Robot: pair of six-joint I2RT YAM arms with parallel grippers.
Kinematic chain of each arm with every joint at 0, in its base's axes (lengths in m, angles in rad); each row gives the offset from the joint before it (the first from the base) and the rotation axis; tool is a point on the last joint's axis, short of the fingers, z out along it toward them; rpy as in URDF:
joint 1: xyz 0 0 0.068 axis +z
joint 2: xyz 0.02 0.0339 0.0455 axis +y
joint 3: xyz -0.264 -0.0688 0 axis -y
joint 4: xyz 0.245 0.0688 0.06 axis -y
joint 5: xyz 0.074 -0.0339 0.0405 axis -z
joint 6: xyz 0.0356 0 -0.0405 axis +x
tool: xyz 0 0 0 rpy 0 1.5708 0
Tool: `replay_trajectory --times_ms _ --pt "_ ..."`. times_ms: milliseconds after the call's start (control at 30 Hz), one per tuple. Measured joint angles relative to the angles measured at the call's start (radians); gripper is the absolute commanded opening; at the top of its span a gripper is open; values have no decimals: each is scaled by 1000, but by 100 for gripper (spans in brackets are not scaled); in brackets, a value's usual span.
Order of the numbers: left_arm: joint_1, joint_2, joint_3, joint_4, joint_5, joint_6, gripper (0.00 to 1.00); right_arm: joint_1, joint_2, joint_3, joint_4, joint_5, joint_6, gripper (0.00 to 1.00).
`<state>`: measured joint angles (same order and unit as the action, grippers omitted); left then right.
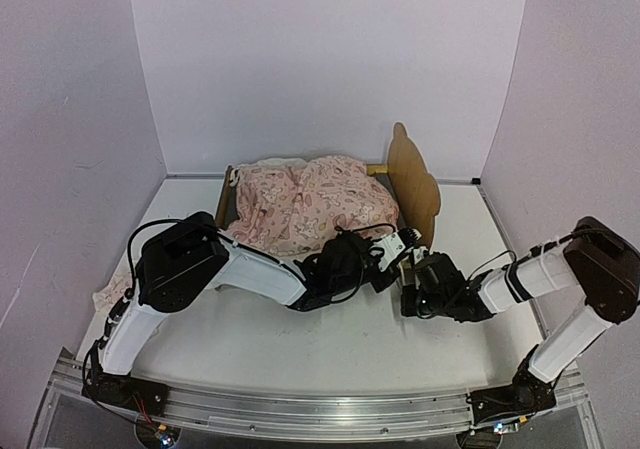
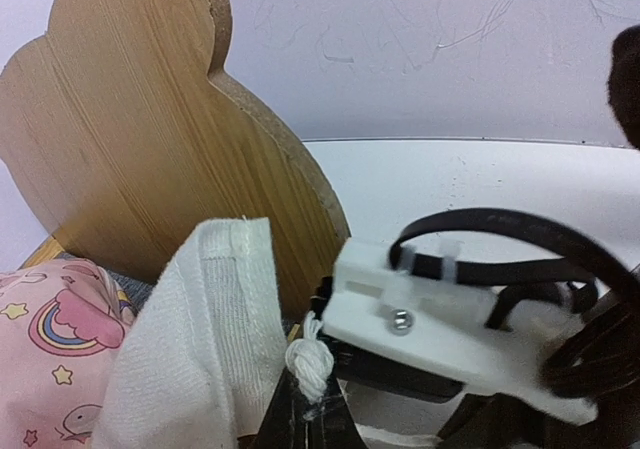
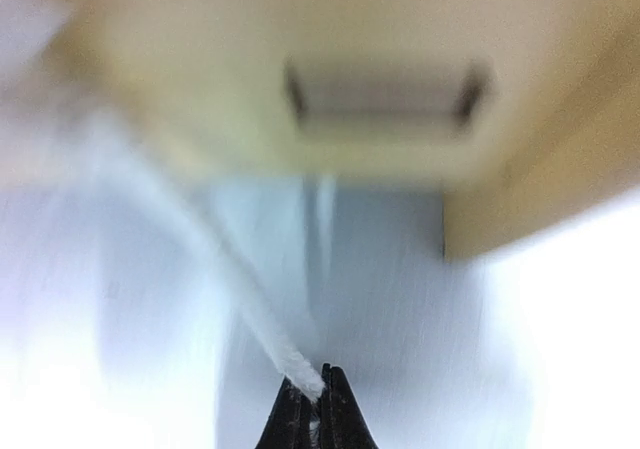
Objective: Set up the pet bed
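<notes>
The pet bed (image 1: 413, 174) stands at the back of the table, its wavy plywood headboard (image 2: 130, 139) on the right. The pink patterned blanket (image 1: 312, 207) is heaped over it and hides the mattress pad; its white ruffle (image 2: 200, 349) hangs by the headboard. My left gripper (image 1: 397, 248) is at the bed's near right corner, shut on the knotted end of a white cord (image 2: 312, 364). My right gripper (image 1: 409, 292) is just below that corner, shut on a white cord (image 3: 300, 369) under the blurred plywood frame (image 3: 380, 99).
The small pink ruffled pillow (image 1: 110, 294) lies on the table at the left, beside my left arm. The right gripper's white mount (image 2: 440, 319) is close to my left fingers. Pale walls enclose the table on three sides.
</notes>
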<state>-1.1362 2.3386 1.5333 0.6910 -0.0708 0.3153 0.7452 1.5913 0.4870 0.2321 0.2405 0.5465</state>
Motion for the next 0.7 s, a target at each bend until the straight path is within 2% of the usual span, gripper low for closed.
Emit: replay_trajectory --times_ms 267,400,567,700 --pt "0 -6 -12 16 -40 -43 0 8 -139 -85 -76 -93 -6 0" --pt "0 -6 -14 25 -69 -79 0 8 -179 -101 -132 -80 17 0" --pt "4 -16 -37 34 82 -75 0 8 -175 -84 -191 -39 12 0" --pt "10 -17 -37 37 187 -55 0 5 -92 5 -210 -39 -19 0"
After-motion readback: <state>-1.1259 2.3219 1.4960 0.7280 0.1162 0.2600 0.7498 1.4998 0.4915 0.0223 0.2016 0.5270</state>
